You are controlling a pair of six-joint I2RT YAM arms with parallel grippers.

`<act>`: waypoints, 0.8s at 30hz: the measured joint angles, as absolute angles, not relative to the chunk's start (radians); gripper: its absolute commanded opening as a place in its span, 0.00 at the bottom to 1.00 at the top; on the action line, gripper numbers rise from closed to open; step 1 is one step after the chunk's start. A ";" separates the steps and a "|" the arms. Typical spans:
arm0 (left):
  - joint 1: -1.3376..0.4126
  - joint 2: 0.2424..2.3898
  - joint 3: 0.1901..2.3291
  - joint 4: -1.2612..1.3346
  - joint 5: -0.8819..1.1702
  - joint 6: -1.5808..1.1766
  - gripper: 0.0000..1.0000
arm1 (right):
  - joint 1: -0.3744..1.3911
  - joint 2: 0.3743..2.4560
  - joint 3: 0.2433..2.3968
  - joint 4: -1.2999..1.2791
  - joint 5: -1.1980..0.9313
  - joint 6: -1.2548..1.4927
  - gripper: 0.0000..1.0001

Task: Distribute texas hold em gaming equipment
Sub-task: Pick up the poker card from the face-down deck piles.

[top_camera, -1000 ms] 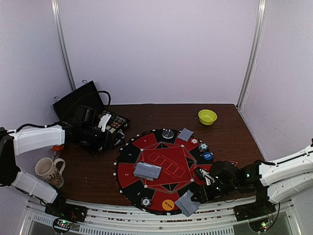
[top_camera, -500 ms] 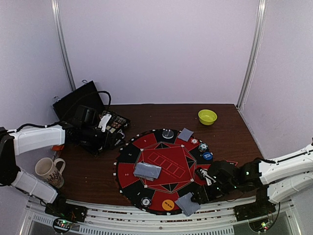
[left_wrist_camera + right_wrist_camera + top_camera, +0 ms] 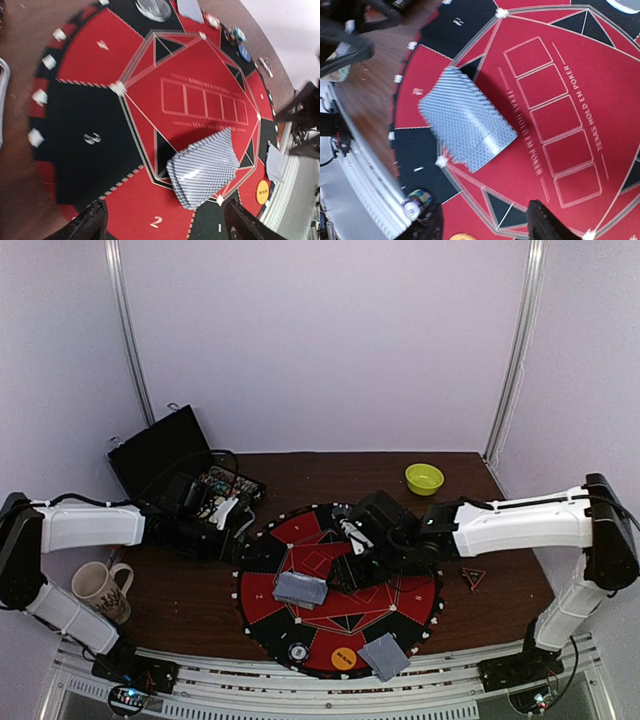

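A deck of grey-blue-backed playing cards (image 3: 301, 588) (image 3: 205, 167) (image 3: 465, 117) lies fanned on the left of the round red-and-black mat (image 3: 262, 592). A small pile of cards (image 3: 383, 655) (image 3: 275, 162) rests at the mat's near edge, beside an orange button (image 3: 343, 658) (image 3: 262, 189) and a chip stack (image 3: 298, 651) (image 3: 417, 200). My right gripper (image 3: 345, 552) (image 3: 485, 225) hangs open and empty over the mat's centre, right of the deck. At the mat's left rim my left gripper (image 3: 248, 532) (image 3: 165, 230) is open and empty. Further chips (image 3: 237, 34) sit at the far rim.
A lime-green bowl (image 3: 424, 478) stands at the back right. An open black case (image 3: 160, 455) with small items sits at the back left, and a mug (image 3: 100, 590) at the near left. A small dark triangular marker (image 3: 472, 577) lies right of the mat.
My right gripper opened, left the small card pile at the mat's near edge, and swung up-left to over the mat's centre. The left gripper shifted slightly toward the mat.
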State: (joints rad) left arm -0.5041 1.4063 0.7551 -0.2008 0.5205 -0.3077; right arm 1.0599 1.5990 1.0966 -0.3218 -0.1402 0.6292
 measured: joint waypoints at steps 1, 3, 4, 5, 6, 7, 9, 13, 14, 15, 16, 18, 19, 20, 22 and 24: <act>-0.521 1.414 0.747 -0.198 0.524 -0.321 0.78 | 1.042 1.639 1.106 -0.309 -0.153 0.615 0.52; -0.547 1.443 0.736 -0.191 0.533 -0.348 0.73 | 1.005 1.713 1.119 -0.292 -0.194 0.594 0.49; -0.557 1.461 0.732 -0.187 0.538 -0.359 0.70 | 0.994 1.747 1.124 -0.284 -0.210 0.584 0.48; -0.561 1.476 0.728 -0.183 0.542 -0.367 0.66 | 0.984 1.773 1.126 -0.276 -0.219 0.577 0.45; -0.563 1.493 0.725 -0.178 0.543 -0.376 0.62 | 0.973 1.799 1.126 -0.267 -0.230 0.574 0.43; -0.566 1.509 0.723 -0.175 0.546 -0.385 0.59 | 0.968 1.816 1.125 -0.257 -0.239 0.570 0.40; -0.572 1.542 0.722 -0.159 0.555 -0.393 0.51 | 0.968 1.829 1.116 -0.223 -0.260 0.571 0.37; -0.592 1.613 0.726 -0.132 0.579 -0.403 0.49 | 0.968 1.839 1.097 -0.133 -0.317 0.584 0.34; -0.596 1.627 0.726 -0.128 0.585 -0.405 0.49 | 0.968 1.847 1.097 -0.109 -0.331 0.588 0.33; -0.598 1.637 0.726 -0.127 0.588 -0.407 0.49 | 0.968 1.857 1.094 -0.083 -0.345 0.594 0.31; -0.599 1.644 0.726 -0.124 0.593 -0.407 0.49 | 0.968 1.866 1.090 -0.063 -0.355 0.599 0.29; -0.601 1.648 0.728 -0.116 0.600 -0.408 0.49 | 0.968 1.885 1.086 -0.044 -0.367 0.606 0.27; -0.603 1.653 0.731 -0.110 0.605 -0.408 0.49 | 0.968 1.898 1.086 -0.036 -0.369 0.609 0.27; -0.604 1.659 0.733 -0.104 0.609 -0.407 0.49 | 0.968 1.906 1.086 -0.034 -0.368 0.610 0.27; -0.606 1.674 0.739 -0.093 0.620 -0.409 0.47 | 0.968 1.911 1.089 -0.027 -0.368 0.609 0.27; -0.606 1.684 0.742 -0.073 0.630 -0.414 0.46 | 0.968 1.914 1.092 -0.019 -0.366 0.609 0.27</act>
State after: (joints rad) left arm -0.6064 1.6840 0.7418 -0.0731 0.6304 -0.4137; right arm 0.9680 1.9141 1.0916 -0.0193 -0.3660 0.6090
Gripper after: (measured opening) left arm 0.477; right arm 0.269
